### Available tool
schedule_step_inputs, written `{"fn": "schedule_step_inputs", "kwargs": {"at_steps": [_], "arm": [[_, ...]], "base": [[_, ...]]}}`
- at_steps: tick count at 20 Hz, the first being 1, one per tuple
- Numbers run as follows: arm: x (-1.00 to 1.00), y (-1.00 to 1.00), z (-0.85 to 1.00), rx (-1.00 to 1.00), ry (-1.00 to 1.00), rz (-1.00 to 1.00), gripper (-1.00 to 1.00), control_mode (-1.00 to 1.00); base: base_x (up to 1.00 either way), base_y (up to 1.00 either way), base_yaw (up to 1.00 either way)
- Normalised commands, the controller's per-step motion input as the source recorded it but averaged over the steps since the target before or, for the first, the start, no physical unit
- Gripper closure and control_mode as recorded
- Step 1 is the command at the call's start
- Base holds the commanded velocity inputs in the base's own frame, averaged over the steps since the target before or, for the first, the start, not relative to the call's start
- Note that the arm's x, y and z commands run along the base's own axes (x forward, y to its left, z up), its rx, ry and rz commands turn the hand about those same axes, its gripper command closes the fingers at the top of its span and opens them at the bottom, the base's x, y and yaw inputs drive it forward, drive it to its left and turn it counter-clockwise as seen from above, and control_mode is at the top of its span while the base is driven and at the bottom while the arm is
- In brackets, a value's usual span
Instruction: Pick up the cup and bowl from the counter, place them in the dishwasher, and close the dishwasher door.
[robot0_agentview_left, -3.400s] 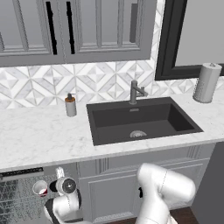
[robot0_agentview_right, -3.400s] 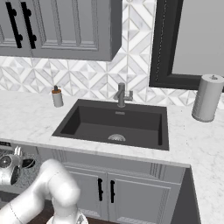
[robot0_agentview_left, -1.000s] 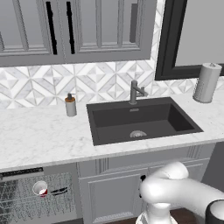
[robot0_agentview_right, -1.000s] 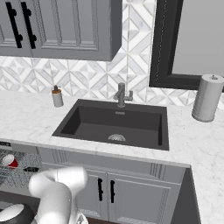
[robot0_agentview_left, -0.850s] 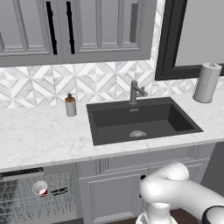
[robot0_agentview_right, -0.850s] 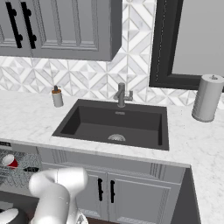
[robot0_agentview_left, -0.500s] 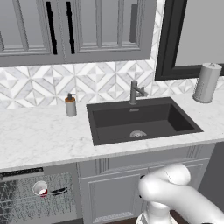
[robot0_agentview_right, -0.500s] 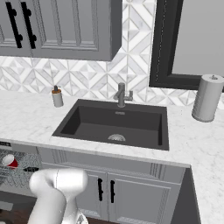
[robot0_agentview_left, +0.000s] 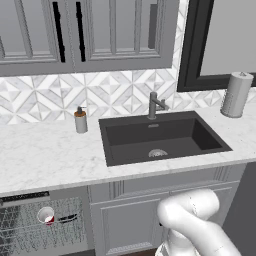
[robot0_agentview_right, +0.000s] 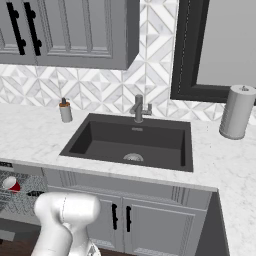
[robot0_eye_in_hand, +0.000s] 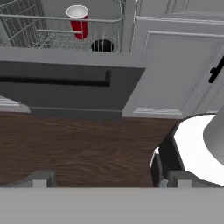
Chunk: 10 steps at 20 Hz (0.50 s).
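The red cup (robot0_eye_in_hand: 78, 19) sits in the dishwasher's wire rack (robot0_eye_in_hand: 26, 30), near its right-hand end, with the black bowl (robot0_eye_in_hand: 102, 45) just beside it, nearer the rack's front edge. The dishwasher door (robot0_eye_in_hand: 65, 87) hangs open, dropped forward over the dark wood floor (robot0_eye_in_hand: 78, 148). Down low, the gripper (robot0_eye_in_hand: 105, 180) points at the floor, fingers spread wide and, as far as I can see, holding nothing.
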Motion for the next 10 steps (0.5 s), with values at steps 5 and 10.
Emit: {"fn": "schedule_step_inputs", "kwargs": {"at_steps": [5, 10], "arm": [[0.39, 0.09, -0.6, -0.04, -0.37, 0.0, -1.0, -1.0], [0.35, 0.33, -0.58, -0.05, -0.29, -0.01, -1.0, -1.0]], "base": [[0.0, 0.0, 0.0], [0.0, 0.0, 0.0]]}}
